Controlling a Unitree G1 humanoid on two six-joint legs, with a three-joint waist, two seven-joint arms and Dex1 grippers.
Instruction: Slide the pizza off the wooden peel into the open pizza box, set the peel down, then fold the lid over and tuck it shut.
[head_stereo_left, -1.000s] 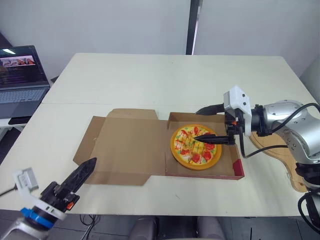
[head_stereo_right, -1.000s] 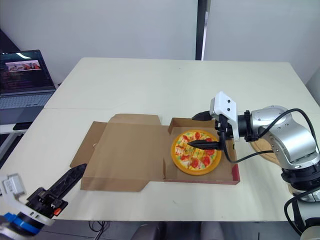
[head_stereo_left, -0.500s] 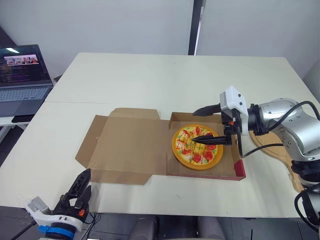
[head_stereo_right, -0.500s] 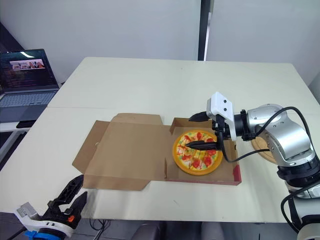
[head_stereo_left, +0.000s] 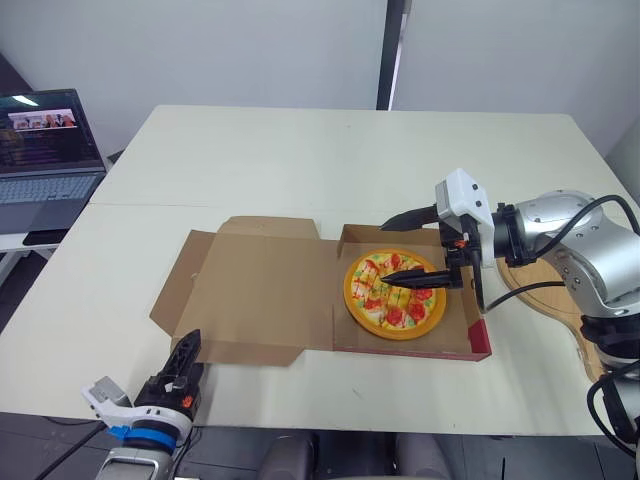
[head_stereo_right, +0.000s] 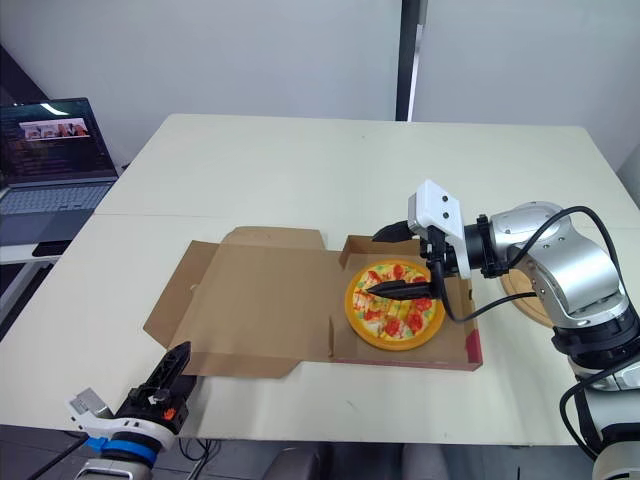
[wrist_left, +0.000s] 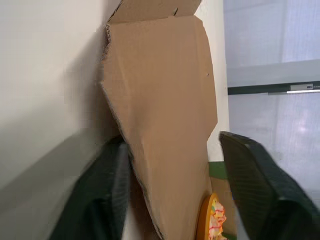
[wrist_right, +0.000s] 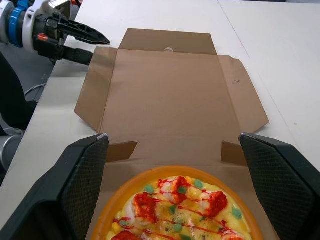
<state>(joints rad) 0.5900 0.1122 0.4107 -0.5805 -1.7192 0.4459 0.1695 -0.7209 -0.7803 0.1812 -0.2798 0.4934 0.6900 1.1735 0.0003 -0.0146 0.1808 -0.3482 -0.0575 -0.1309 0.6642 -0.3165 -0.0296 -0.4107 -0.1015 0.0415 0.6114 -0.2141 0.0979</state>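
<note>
The toy pizza (head_stereo_left: 394, 293) on its orange plate lies in the base of the open cardboard pizza box (head_stereo_left: 474, 335). The lid (head_stereo_left: 260, 290) is spread flat on the table to the left of it. My right gripper (head_stereo_left: 385, 253) hovers open over the pizza, one finger above the box's back wall and one over the toppings. My left gripper (head_stereo_left: 188, 342) is low at the table's front edge, by the lid's front left corner. In the left wrist view its open fingers (wrist_left: 107, 185) stand either side of the lid's edge (wrist_left: 165, 100). The wooden peel (head_stereo_left: 545, 290) lies on the table right of the box.
A laptop (head_stereo_left: 45, 150) stands open on a separate desk at the far left. The white table (head_stereo_left: 330, 160) stretches bare behind the box. The table's front edge runs close to the box's front.
My left gripper turned and came down by the lid's front left corner. The right gripper has stayed open over the pizza.
</note>
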